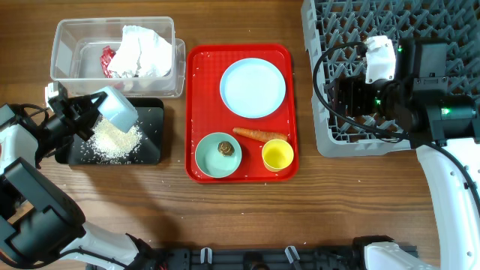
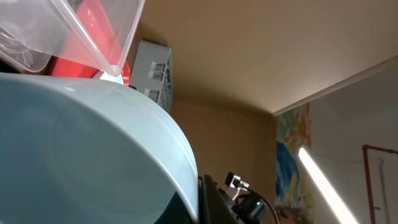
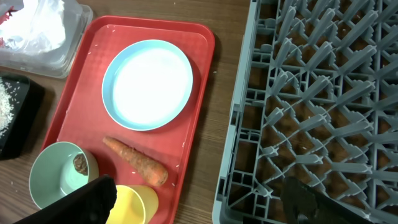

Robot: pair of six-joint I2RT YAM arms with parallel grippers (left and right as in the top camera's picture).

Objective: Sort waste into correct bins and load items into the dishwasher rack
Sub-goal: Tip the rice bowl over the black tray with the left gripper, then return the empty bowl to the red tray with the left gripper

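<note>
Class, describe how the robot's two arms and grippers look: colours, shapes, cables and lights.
The left arm has white shells and black joints, ending in a black left gripper. The right arm is blocky and black with a white link, a white module, green lights and looping black cables. Its fingers are dark.

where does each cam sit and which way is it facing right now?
Overhead: above the table, facing straight down; left arm and right arm both show.
Left wrist: beside the clear tub, facing sideways across the table; held bowl fills its lower left, dark fingertips visible at the bottom middle.
Right wrist: above where rack meets red tray, looking down; open claw, dark fingers at the bottom.
Shared: overhead and right wrist both see red tray, plate, carrot, rack.
</note>
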